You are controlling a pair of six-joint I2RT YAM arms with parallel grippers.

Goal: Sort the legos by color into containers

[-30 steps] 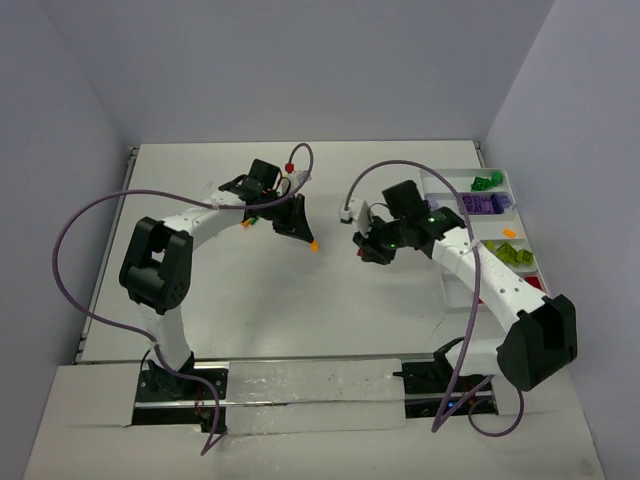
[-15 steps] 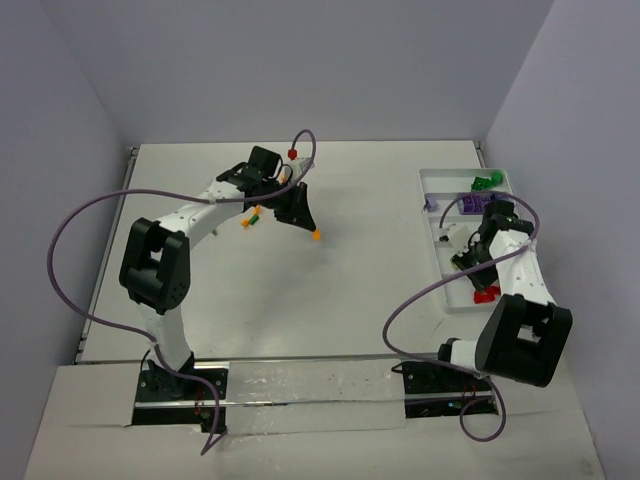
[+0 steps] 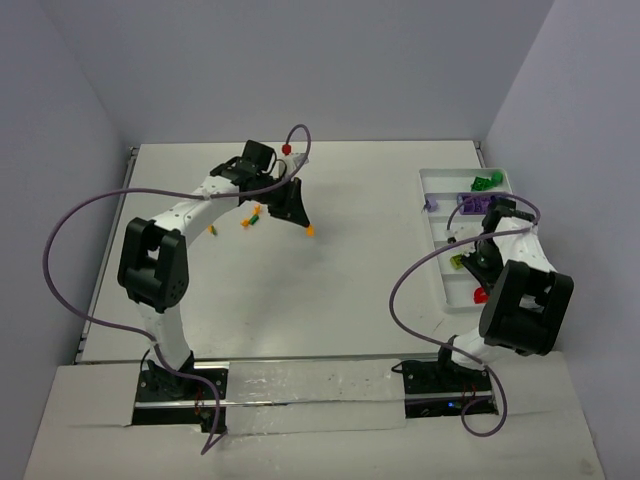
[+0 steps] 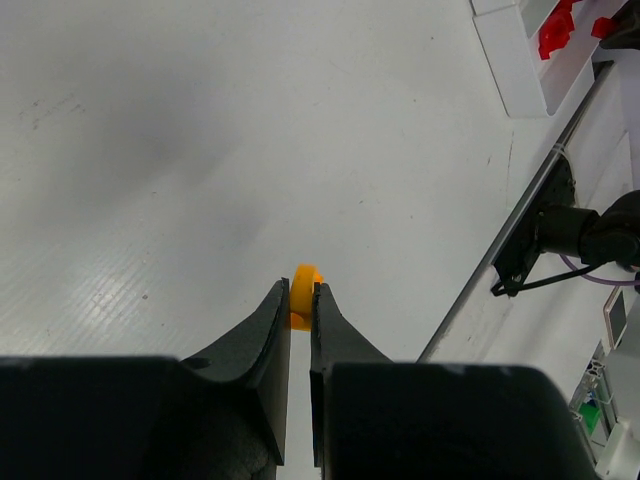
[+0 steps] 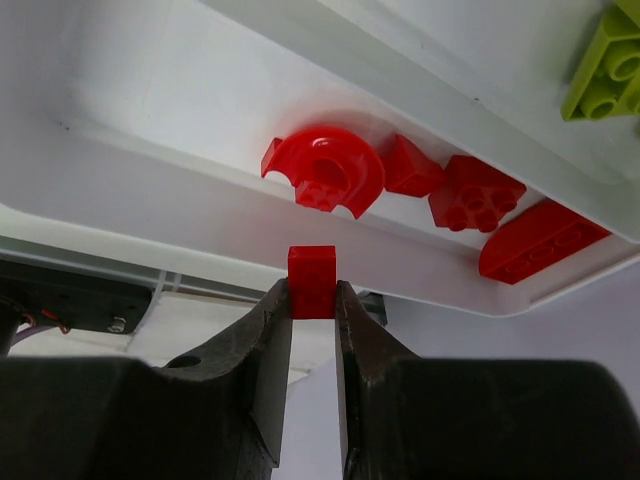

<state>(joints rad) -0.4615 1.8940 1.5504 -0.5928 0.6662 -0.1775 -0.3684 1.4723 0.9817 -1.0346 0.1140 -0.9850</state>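
Observation:
My left gripper is shut on a small orange lego, held a little above the bare table. In the top view that gripper hangs left of centre. My right gripper is shut on a red lego, over the near end of the white tray of containers. Just beyond it, several red legos lie in the end compartment. A lime lego lies in the compartment after that. From above, the tray also holds green legos and purple legos.
Loose legos lie by the left arm: an orange and green pair and a yellow one. A clear plastic strip runs along the near edge. Purple cables loop over both arms.
The right arm swung from the table's middle to the tray's near end, carrying the red lego. The left gripper drifted slightly back and left with the orange lego.

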